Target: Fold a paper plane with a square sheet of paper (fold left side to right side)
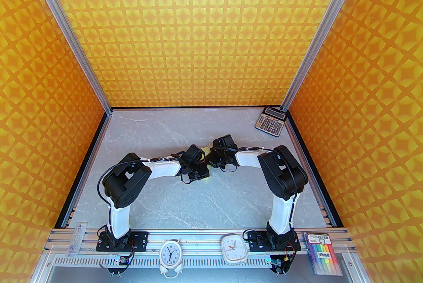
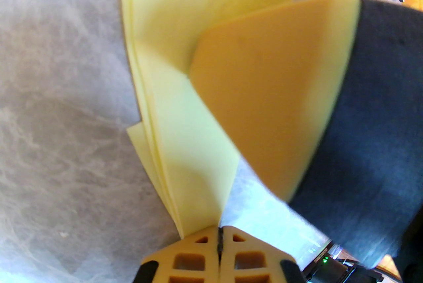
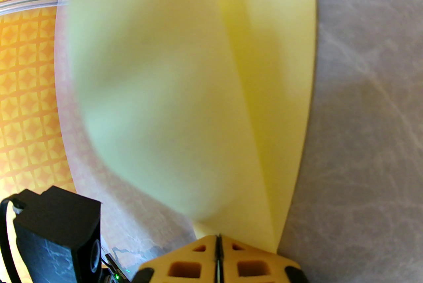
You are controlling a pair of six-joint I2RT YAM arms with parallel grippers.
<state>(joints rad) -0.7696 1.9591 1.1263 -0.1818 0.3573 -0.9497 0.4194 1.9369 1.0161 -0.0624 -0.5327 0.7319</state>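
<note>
Yellow paper (image 2: 185,143) pinched by my left jaws and right jaws, both pressed together; best to align edges flush before creasing.

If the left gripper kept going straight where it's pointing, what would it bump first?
The yellow paper. The left gripper seems to pinch its corner already with shut jaws, and the folded sheet stretches straight ahead. Depth is hard to judge.
</note>
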